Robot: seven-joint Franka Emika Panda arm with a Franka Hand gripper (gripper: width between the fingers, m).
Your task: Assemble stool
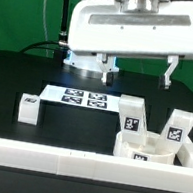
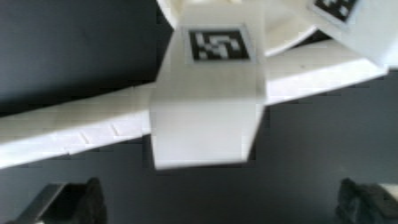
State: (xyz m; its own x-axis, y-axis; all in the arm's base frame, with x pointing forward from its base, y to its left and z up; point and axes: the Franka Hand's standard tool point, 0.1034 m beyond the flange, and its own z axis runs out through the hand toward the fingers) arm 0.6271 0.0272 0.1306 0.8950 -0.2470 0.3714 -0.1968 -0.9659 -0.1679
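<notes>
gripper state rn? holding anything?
Gripper: open, holding nothing.

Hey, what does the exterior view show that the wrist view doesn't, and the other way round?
Only the exterior view: the marker board on the black table, a lone leg standing apart toward that view's left, and the arm with its white body overhead. Only the wrist view: a close look at one tagged leg and its marker, with the open pincer and its dark fingertips spread on either side. Both: the round seat, the legs by it, and the long white rail.
</notes>
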